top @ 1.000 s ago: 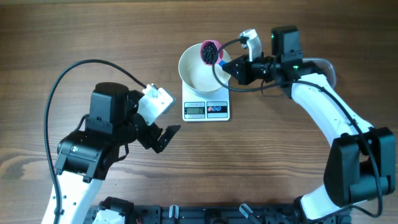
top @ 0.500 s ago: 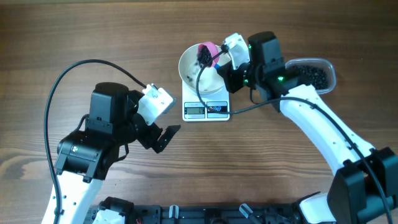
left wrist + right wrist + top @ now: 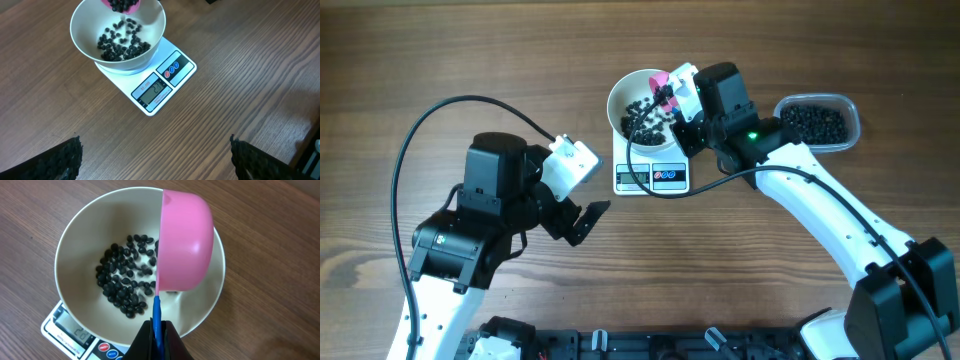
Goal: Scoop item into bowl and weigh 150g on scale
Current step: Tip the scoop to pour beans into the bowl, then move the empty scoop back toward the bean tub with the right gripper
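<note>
Jaws of my right gripper (image 3: 156,326) tight on the pink scoop (image 3: 185,240), left gripper (image 3: 155,156) jaws wide, brown wood-grain table (image 3: 420,50) filling the frame.

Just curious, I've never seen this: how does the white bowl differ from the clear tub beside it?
The white bowl is round and opaque; the clear tub is rounded-rectangular and see-through. The bowl sits on the scale; the tub rests on the wooden table. The bowl holds a thin scatter of black beans; the tub holds a dense pile. Both are open-topped bean containers.
</note>
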Controlling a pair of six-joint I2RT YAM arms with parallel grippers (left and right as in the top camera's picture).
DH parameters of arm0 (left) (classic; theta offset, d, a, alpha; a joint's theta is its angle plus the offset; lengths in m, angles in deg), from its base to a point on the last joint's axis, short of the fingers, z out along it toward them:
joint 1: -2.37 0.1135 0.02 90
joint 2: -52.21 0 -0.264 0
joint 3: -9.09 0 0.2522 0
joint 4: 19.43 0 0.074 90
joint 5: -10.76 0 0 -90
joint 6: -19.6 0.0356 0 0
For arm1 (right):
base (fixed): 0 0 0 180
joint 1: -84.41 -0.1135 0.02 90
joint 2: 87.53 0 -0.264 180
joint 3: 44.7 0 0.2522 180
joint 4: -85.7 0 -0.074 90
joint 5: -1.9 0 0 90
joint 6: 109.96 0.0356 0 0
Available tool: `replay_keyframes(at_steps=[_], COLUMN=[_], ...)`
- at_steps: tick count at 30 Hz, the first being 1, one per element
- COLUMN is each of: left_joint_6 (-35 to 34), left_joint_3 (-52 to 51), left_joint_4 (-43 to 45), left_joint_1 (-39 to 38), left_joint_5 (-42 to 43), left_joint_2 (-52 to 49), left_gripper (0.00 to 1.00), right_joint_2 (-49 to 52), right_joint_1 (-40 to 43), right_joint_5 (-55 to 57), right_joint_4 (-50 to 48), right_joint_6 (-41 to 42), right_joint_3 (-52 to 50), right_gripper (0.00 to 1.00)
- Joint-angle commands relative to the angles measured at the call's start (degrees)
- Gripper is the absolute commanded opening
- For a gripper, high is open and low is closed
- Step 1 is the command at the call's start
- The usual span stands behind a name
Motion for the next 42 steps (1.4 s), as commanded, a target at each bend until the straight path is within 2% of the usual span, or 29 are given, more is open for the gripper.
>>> replay_keyframes(at_steps=[1,10,20,25,29,33,36,40,42], left_joint_6=[-0.33,-0.33,-0.33,-0.33,-0.33,-0.33,-0.33,-0.33,-0.33], left_joint_3=[1.33,1.33,1.33,1.33,1.33,1.33,1.33,1.33,1.33], left_joint_4=[0.09,0.09,0.09,0.09,0.11,0.09,0.09,0.11,0.09], left_joint_1=[0.42,0.42,0.42,0.42,0.42,0.42,0.42,0.42,0.42], left_joint_5=[0.72,0.72,0.72,0.72,0.72,0.70,0.70,0.50,0.48], left_joint_2=[-0.15,-0.15,-0.15,-0.15,-0.15,-0.15,-0.15,-0.15,-0.15], left_gripper=[1.00,1.00,1.00,1.00,1.00,1.00,1.00,1.00,1.00], right_joint_2=[-3.34,-4.20,-4.50,-4.59,-4.59,-5.03,-6.62,-12.92,-18.36], right_joint_1=[-0.28,-0.72,-2.23,-4.04,-4.04,-4.04,-3.74,-1.18,0.61], right_joint_5=[1.68,1.27,4.35,17.75,6.97,9.73,8.09,8.04,8.04], right_joint_4=[-0.15,3.82,2.62,0.81,0.46,0.42,0.28,-2.10,0.13], right_joint_6=[-2.21,-1.81,-2.58,-3.65,-3.61,-3.21,1.77,18.32,25.49], right_joint_3=[0.37,0.28,0.31,0.31,0.31,0.37,0.44,0.85,0.85], right_gripper=[0.05,0.05,0.05,0.05,0.04,0.04,0.04,0.04,0.04])
